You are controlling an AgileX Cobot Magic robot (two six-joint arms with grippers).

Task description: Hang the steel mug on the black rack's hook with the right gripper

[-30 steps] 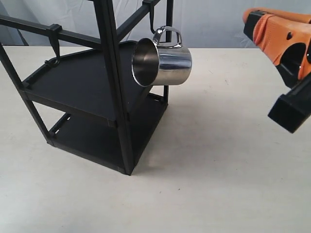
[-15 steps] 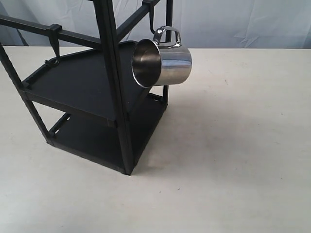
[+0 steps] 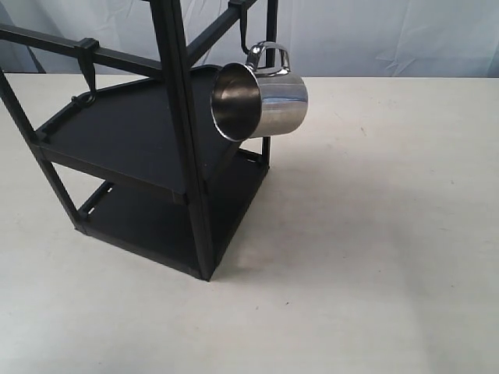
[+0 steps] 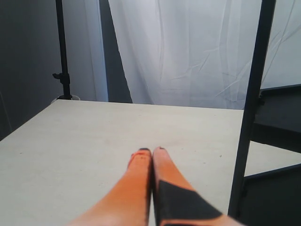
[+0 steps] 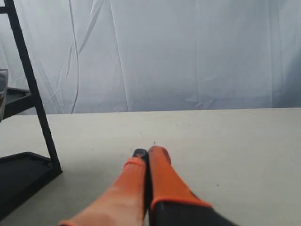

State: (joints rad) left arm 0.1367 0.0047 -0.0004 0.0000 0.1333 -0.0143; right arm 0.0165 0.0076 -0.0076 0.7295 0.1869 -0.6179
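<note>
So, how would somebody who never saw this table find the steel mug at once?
Find the tall matte-black metal rack on the pale table. At its upper right crossbar a slim black hook hangs down. The small shiny stainless-steel mug hangs there by its looped handle, tipped sideways, the only silver thing.

Left end effector (image 4: 151, 151) closed over table (image 4: 84, 136); black rack (image 4: 254, 108) beside.

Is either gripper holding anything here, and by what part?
Nothing is held. The left gripper and right gripper are shut and empty; the shiny steel mug hangs by its handle on the black hook.
</note>
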